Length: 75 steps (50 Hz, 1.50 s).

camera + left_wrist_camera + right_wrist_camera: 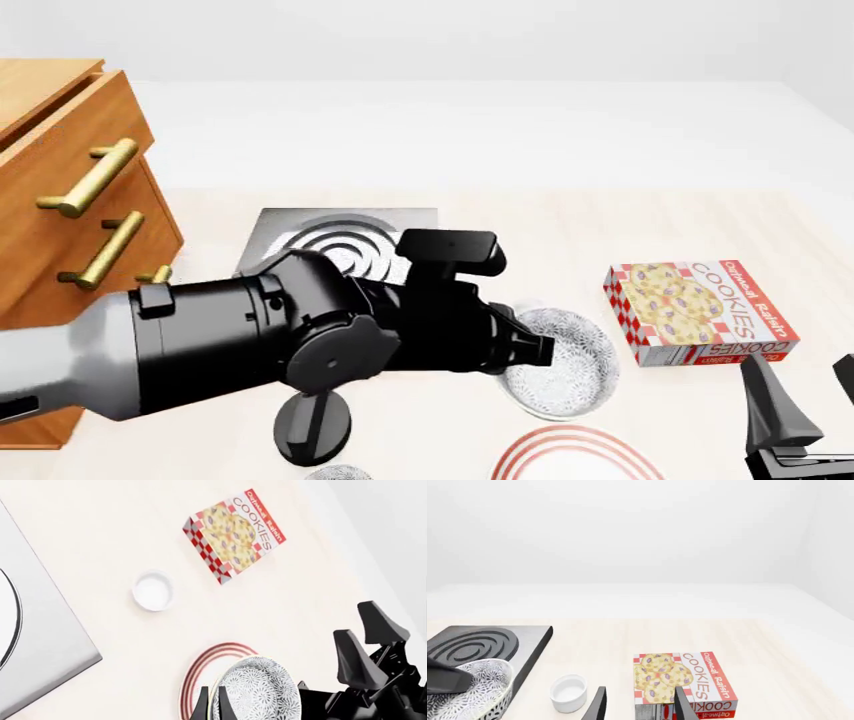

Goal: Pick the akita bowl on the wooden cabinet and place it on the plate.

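Note:
My left gripper (212, 694) is shut on the rim of the akita bowl (263, 690), a glossy black-and-white speckled bowl held tilted in the air. In the front view the bowl (571, 362) hangs just beyond the plate (581, 452), with the left gripper (529, 350) at its left rim. The plate (203, 667), white with red rings, lies on the table partly under the bowl. The wooden cabinet (67, 200) stands at the far left with nothing seen on top. My right gripper (639, 690) is open and empty near the table's right front, facing the cookie box.
A cookie box (697, 312) lies right of the bowl. A small white cup (569, 692) sits between the box and the grey stove (340, 238) with silver rings. The right gripper's fingers (363, 650) stand near the cookie box.

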Motion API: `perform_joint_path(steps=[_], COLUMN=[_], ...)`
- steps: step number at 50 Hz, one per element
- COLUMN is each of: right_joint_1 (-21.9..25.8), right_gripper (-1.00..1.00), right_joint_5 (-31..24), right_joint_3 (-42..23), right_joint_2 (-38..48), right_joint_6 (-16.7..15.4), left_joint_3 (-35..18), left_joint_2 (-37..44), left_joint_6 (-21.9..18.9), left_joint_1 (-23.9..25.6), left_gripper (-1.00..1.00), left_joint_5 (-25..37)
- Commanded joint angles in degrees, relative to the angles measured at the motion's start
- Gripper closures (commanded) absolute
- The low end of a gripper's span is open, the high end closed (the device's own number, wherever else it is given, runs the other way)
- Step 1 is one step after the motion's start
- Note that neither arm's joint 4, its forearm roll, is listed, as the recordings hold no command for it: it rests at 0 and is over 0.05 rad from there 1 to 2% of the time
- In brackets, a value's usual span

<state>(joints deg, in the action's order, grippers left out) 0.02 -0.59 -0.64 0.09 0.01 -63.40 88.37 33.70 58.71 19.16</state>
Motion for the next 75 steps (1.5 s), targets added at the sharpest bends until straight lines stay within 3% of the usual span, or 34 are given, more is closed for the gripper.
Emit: perform_joint_path(steps=[1,75], right_joint_1=[0.01,-0.01], right_gripper=[-1.0,-1.0], right_joint_5=[0.01,0.0], right_joint_3=[0.0,0.0], right_joint_2=[0.0,0.0], right_joint_6=[-0.01,0.0], left_joint_3=[0.36,1.54], left_joint_2=[1.19,10.34], left_joint_6=[0.55,5.61], left_joint_1=[0.88,3.49], left_gripper=[1.0,1.0], left_joint_5=[-1.44,-8.55])
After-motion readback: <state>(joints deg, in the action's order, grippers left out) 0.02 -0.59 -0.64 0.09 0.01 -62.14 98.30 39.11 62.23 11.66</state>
